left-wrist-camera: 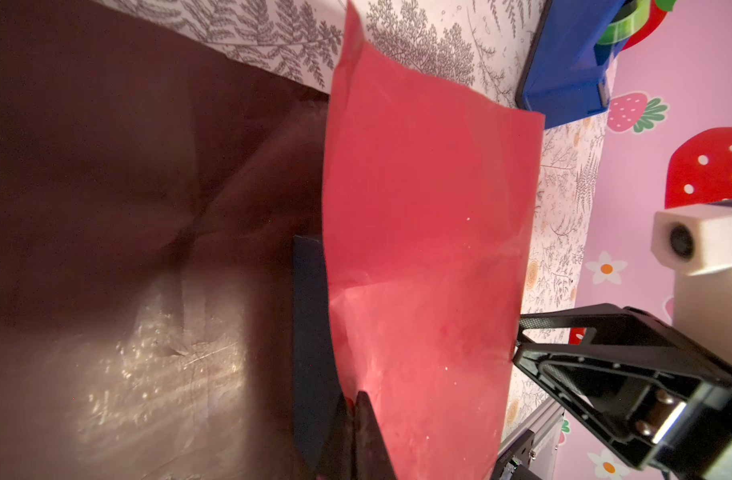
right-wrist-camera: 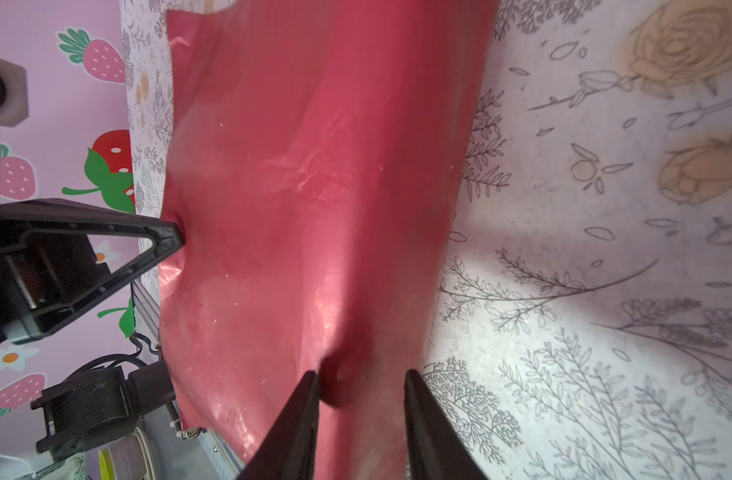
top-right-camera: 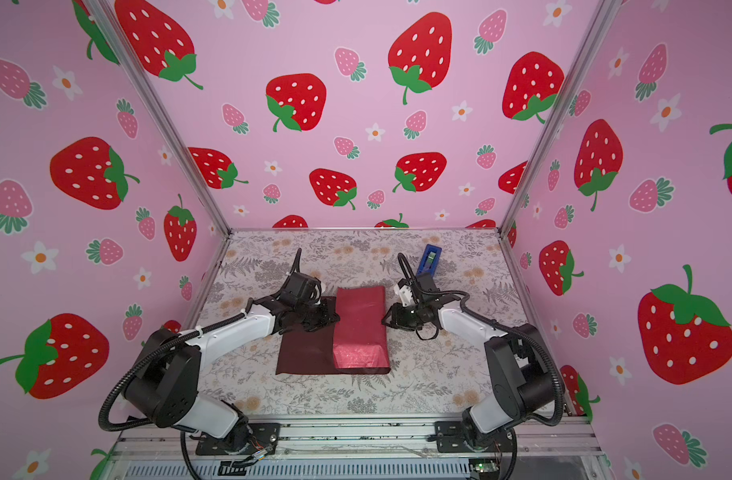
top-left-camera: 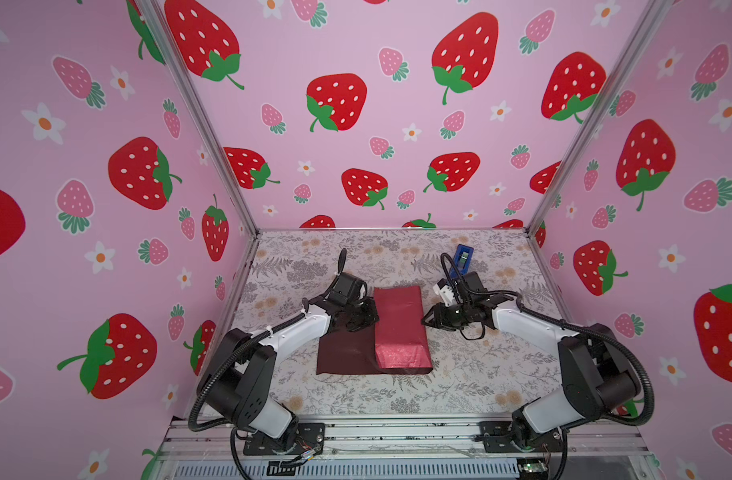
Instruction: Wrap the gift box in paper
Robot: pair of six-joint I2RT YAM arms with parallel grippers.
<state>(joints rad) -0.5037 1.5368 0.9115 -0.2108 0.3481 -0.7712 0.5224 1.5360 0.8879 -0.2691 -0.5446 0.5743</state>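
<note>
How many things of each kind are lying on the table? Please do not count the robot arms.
paper: 1
box: 1 (mostly hidden under the paper)
tape dispenser: 1
Total: 3

a blue tape dispenser (top-left-camera: 463,257) sits on the floral tabletop (top-left-camera: 314,257).

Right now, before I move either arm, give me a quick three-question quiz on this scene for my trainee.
1. True or false: the blue tape dispenser stands clear of the paper.
2. What does the left gripper pinch? A the paper's red flap; B the tape dispenser; C nothing.
3. Fill in: the right gripper has its fingers ____.
Key: 1 true; 2 A; 3 apart.
</note>
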